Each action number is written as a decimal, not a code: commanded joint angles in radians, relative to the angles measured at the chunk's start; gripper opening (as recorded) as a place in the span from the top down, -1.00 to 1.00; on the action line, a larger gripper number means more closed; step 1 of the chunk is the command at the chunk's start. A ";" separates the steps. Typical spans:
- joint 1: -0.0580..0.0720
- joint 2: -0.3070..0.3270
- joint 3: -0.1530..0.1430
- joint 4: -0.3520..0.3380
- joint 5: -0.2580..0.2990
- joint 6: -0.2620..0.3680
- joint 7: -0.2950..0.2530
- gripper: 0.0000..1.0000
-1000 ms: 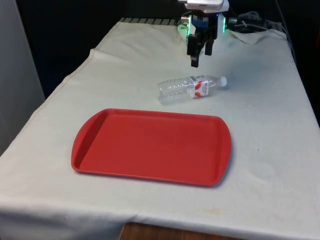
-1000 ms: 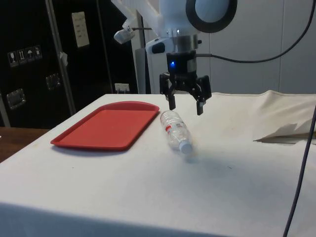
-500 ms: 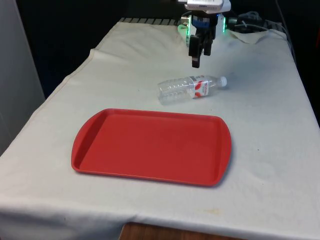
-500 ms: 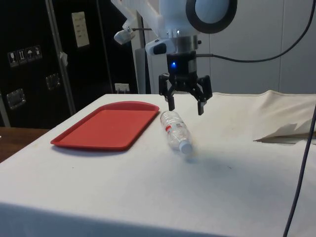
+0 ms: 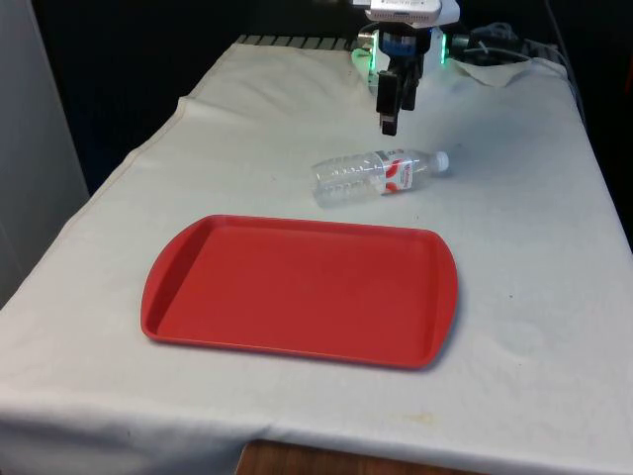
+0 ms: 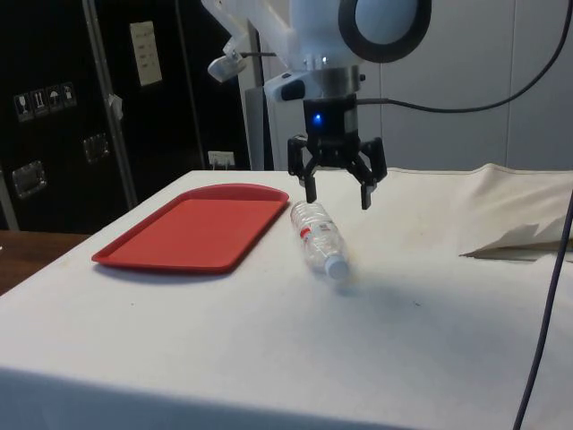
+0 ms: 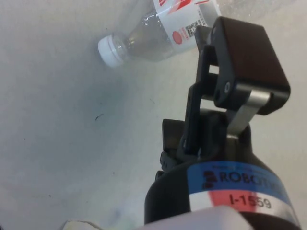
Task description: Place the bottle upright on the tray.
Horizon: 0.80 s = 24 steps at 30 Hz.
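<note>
Gripper (image 6: 337, 191), fingers spread apart and holding nothing, pointing down and hanging in the air above the table (image 5: 554, 247) — in the side view one fingertip is over the bottle's (image 6: 319, 236) far end and the other off to the right of it, clear of the plastic. In the front view the gripper (image 5: 390, 117) appears edge-on, beyond the bottle (image 5: 378, 174) and above it.

Bottle: clear plastic, white cap, red-and-white label, lying on its side on the white cloth. In the front view its cap points toward the front view's right and its base toward the front view's left; in the side view the cap end lies nearer that camera. The wrist view shows the cap, neck and label of the bottle (image 7: 158, 33) on the cloth, next to one dark finger (image 7: 242, 57) of the gripper.

Tray (image 5: 297, 297): red, rectangular with rounded corners and a low raised rim, lying flat on the cloth with nothing on it. It sits on the camera side of the bottle in the front view, near it but not touching — in the side view the tray (image 6: 192, 237) lies just beside the bottle's base.
</note>
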 commanded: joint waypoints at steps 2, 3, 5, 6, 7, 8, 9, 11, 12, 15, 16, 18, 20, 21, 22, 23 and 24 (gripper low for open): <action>0.001 0.005 0.001 -0.002 0.000 0.018 -0.013 -1.00; 0.001 0.005 0.001 -0.003 0.000 0.018 -0.018 -1.00; 0.000 0.001 0.000 -0.001 0.000 0.000 -0.019 -1.00; 0.001 0.005 0.001 -0.003 0.000 0.018 -0.027 -1.00; 0.001 0.006 0.001 -0.003 0.000 0.019 -0.031 -1.00; 0.001 0.007 0.001 -0.004 0.000 0.019 -0.040 -1.00; 0.001 0.007 0.001 -0.004 0.000 0.020 -0.044 -1.00; 0.001 0.008 0.001 -0.004 0.000 0.022 -0.053 -1.00; 0.001 0.009 0.001 -0.005 0.000 0.023 -0.058 -1.00; 0.002 0.012 0.001 -0.005 0.000 0.025 -0.070 -1.00; 0.002 0.012 0.002 -0.005 0.000 0.026 -0.075 -1.00; 0.001 0.014 0.002 -0.005 0.000 0.028 -0.083 -1.00; 0.001 0.017 0.003 -0.005 0.001 0.031 -0.093 -1.00; 0.001 0.018 0.002 -0.005 0.001 0.033 -0.097 -1.00; 0.001 0.019 0.003 -0.005 0.001 0.033 -0.101 -1.00; 0.000 0.015 0.002 -0.003 0.000 0.013 -0.099 -1.00; 0.001 0.021 0.003 -0.004 0.002 0.035 -0.109 -1.00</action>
